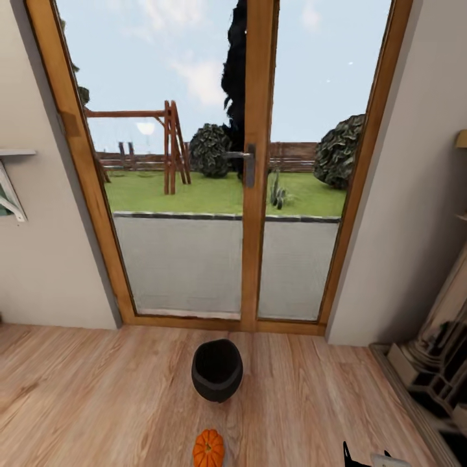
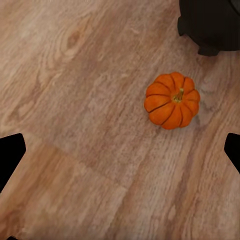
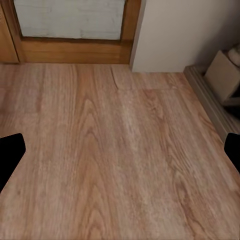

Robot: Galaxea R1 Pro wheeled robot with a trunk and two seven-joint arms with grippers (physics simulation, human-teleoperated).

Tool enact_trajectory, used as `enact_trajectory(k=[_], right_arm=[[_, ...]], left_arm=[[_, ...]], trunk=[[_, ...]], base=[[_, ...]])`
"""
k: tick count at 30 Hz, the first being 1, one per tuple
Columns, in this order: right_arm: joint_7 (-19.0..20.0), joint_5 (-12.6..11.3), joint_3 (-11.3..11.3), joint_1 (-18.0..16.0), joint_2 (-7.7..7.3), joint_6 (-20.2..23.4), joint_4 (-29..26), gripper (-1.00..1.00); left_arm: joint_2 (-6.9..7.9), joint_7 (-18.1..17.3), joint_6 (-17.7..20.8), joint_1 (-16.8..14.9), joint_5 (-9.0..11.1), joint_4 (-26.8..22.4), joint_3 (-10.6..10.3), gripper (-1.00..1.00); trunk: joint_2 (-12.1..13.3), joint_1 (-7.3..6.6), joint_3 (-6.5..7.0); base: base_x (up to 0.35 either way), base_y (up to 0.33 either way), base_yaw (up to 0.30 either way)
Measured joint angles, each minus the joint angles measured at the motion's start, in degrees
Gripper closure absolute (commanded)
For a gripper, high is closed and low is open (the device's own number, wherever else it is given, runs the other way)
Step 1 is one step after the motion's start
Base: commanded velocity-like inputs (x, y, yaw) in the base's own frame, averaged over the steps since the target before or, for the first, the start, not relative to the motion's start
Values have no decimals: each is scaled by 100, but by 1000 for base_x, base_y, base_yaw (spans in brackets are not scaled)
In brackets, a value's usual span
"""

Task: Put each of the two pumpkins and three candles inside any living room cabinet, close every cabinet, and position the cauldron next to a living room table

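A black round cauldron point(image 1: 216, 370) stands on the wooden floor in front of the glass door. Just nearer to me lies one orange ribbed pumpkin point(image 1: 208, 449), at the head view's lower edge. The left wrist view looks down on the same pumpkin point(image 2: 172, 100), stem up, with the cauldron point(image 2: 212, 25) close beside it. My left gripper point(image 2: 120, 157) hangs open above the floor, a little off to the side of the pumpkin and touching nothing. My right gripper point(image 3: 120, 155) is open over bare floorboards.
A wood-framed glass double door point(image 1: 258, 162) with a dark handle faces a garden. Pale walls flank it. A stone-coloured fireplace base point(image 1: 431, 370) sits at the right, its plinth point(image 3: 225, 75) near my right gripper. Part of my right arm point(image 1: 370, 459) shows low down.
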Motion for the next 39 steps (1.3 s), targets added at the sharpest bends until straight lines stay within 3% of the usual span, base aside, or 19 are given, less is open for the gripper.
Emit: enact_trajectory(k=[14, 23, 39], right_arm=[[4, 5, 0, 0, -20, 1, 0, -100], [4, 5, 2, 0, -31, -1, 0, -100], [-5, -7, 2, 0, -22, 0, 0, -100]], left_arm=[[-4, -5, 0, 0, -15, 0, -5, -100], [1, 8, 5, 0, 21, -17, 29, -100], [-9, -2, 112, 0, -19, -18, 5, -100]], trunk=[[0, -3, 0], [0, 1, 0], [-640, 352, -287]], base=[[295, -10, 0], [34, -15, 0], [0, 0, 0]])
